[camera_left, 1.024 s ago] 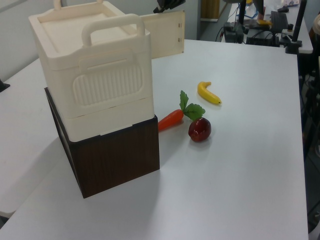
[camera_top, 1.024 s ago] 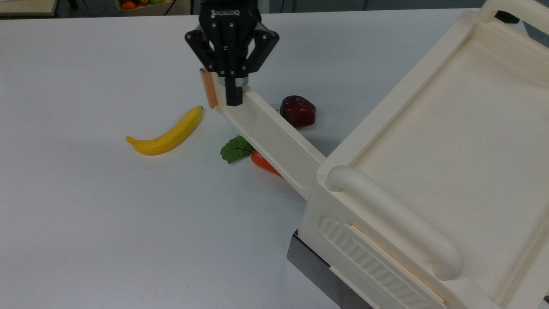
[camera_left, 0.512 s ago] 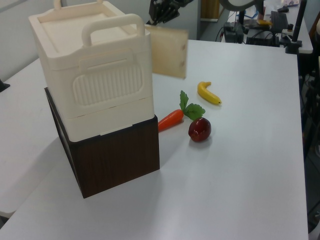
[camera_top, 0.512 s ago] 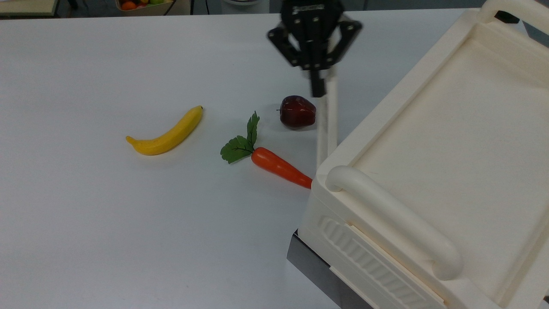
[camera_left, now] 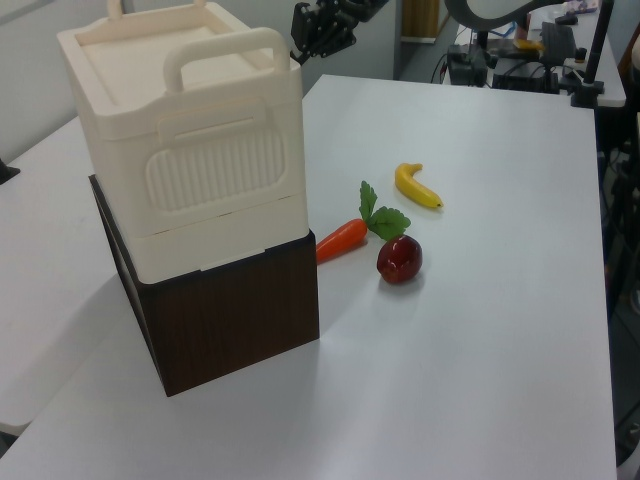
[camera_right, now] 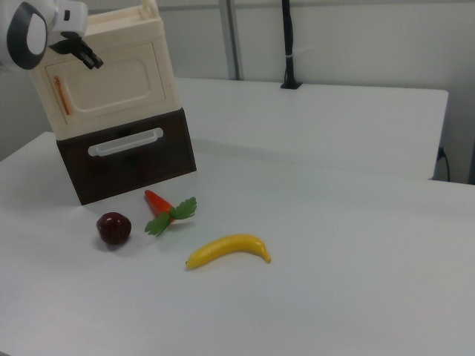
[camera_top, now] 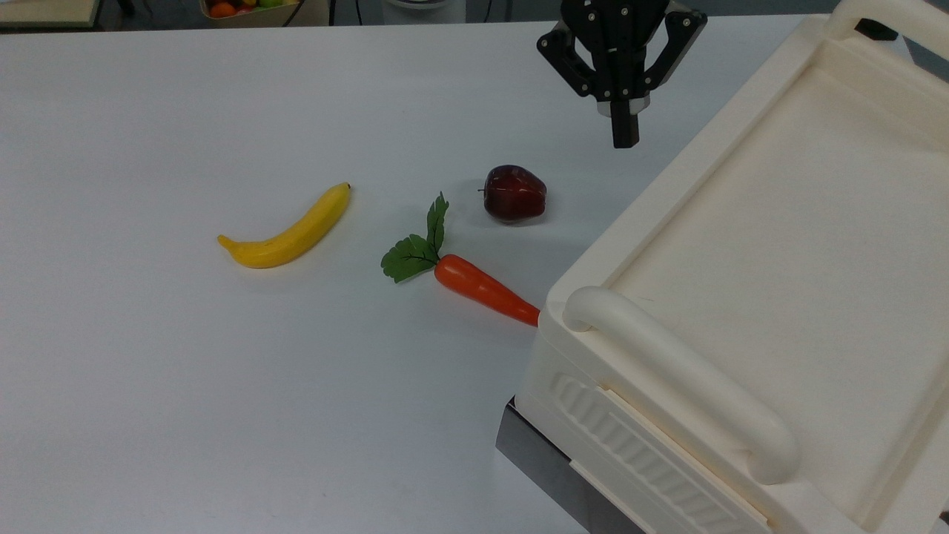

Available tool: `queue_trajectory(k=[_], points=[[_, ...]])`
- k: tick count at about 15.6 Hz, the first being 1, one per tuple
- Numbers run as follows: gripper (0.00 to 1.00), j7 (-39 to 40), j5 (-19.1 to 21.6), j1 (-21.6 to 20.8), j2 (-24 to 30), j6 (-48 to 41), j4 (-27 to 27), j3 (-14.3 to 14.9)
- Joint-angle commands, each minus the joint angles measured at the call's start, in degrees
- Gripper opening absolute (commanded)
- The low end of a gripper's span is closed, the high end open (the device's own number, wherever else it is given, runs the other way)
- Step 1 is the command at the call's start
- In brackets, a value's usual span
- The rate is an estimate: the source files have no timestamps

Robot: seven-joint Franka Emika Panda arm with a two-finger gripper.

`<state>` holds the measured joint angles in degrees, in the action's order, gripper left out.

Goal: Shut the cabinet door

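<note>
Cabinet door (camera_right: 104, 87) now swung flush (white table (camera_top: 148, 371) beneath)

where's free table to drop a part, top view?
Bare table across the top view's left and bottom, below the banana. Also bare above it, toward the far edge. Crowded between carrot, apple and cabinet.

The cream cabinet door (camera_right: 104, 87) sits flush, closed, in the cabinet (camera_right: 159, 33), orange strip upright.
</note>
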<state>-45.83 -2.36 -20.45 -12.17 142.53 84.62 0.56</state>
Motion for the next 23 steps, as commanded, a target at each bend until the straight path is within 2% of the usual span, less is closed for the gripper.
queue_trajectory(k=[1, 10, 13, 14, 17, 23], points=[[0.00, 1.0, 0.0, 0.0, 1.4, -2.9, 0.7, 0.9], [0.00, 22.8, -0.3, 7.0, 4.8, -27.7, 4.3, 1.4], [0.00, 31.7, -2.4, 9.5, 8.5, -33.5, 10.2, 1.4], [0.00, 35.8, -2.6, 11.0, 10.7, -34.7, 13.6, 1.4], [0.00, 43.3, -2.4, 14.6, 13.7, -39.8, 15.8, 1.4], [0.00, 45.6, -1.2, 18.1, 15.1, -44.6, 15.4, 1.5]])
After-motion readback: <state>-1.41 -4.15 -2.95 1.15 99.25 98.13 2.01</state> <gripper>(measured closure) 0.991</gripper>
